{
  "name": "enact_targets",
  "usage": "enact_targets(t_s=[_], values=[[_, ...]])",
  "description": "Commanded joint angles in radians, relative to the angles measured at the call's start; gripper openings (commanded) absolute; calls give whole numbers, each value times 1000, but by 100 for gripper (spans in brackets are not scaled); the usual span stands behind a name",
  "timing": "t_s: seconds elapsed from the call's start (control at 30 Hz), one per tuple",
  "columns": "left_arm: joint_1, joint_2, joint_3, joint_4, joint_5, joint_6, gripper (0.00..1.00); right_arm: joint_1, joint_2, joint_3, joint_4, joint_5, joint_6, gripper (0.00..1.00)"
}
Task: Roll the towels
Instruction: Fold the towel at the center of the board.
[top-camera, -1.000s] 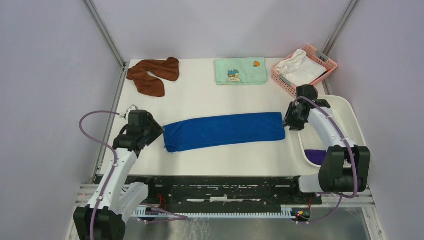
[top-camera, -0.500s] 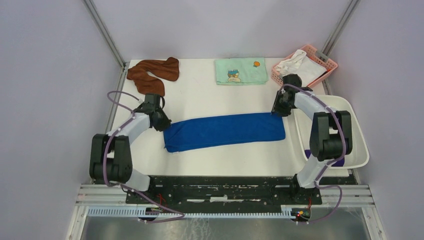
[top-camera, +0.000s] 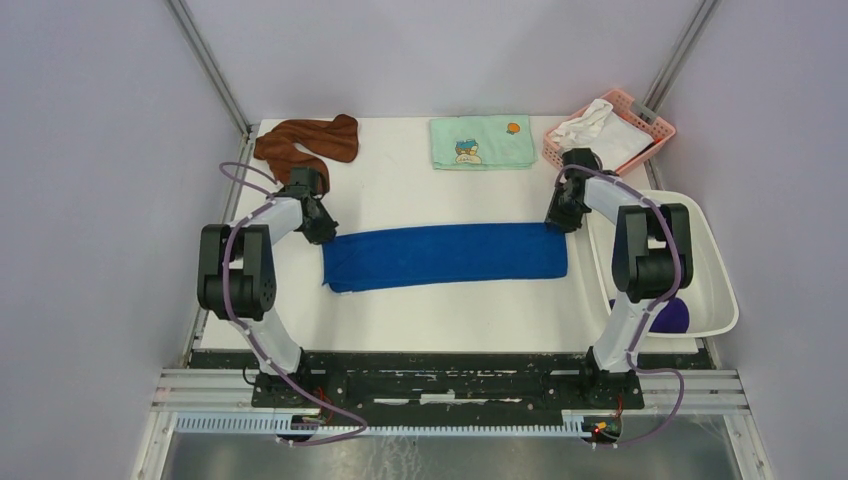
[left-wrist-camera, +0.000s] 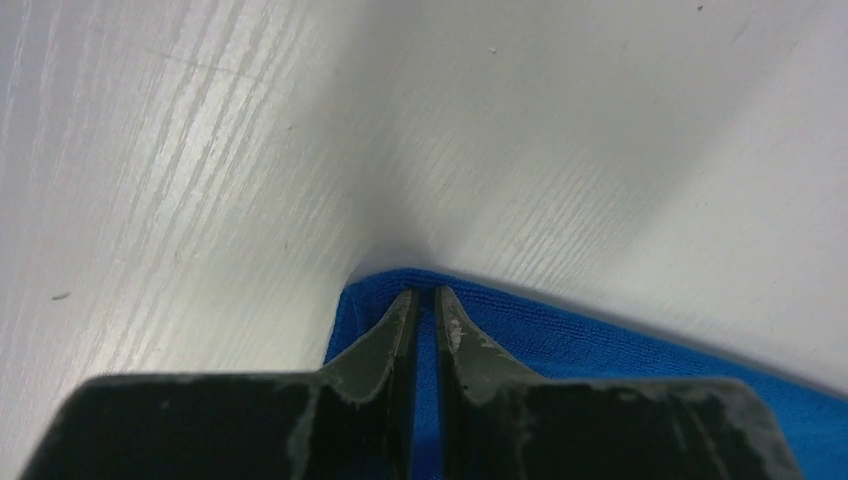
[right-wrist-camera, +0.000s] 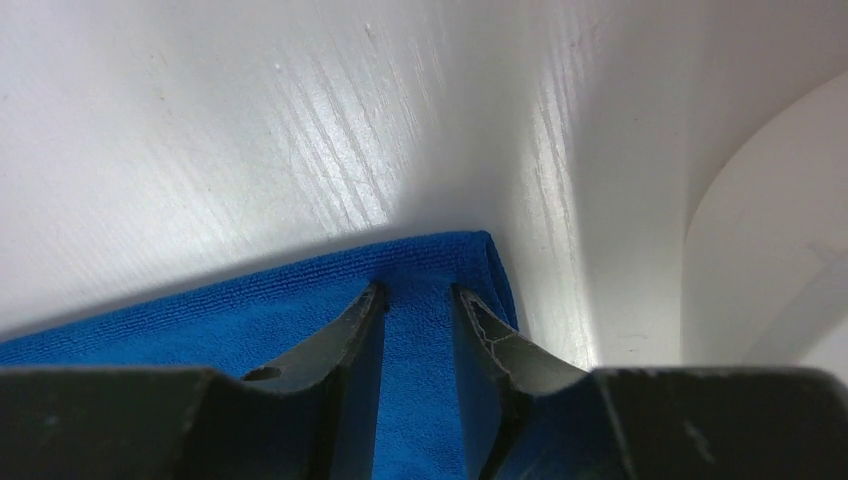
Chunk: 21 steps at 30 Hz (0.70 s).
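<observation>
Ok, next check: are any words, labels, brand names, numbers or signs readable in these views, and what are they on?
None: no text can be read in any view.
pale green towel: it carries a cartoon print only, and any lettering in it is too small to read.
blue towel and pink basket: no label or marking is visible.

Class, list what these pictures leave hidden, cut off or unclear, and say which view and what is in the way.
Top view: most of the purple towel in the tub, behind the right arm.
Top view: the basket's contents, under the white cloth.
Left wrist view: whether the left end effector pinches the blue towel's corner; its fingers cover the contact.
</observation>
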Motion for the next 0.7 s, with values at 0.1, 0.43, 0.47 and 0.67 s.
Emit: enact_targets(t_s=[0.1,0.43,0.47,0.67], values=[[10,-70,2,-24,17,85,27,-15,-55,34,2,11,-37,40],[12,-388,-151,-80,39,13,49,143,-264,-62,44,-190,-34,49],[14,-423,-180,-86,32,-2,51,166,-277,-81,48,-199,-26,49],[18,-632,-344,-114,-9,-81,52,245,-325,-202,91,-236,5,50]])
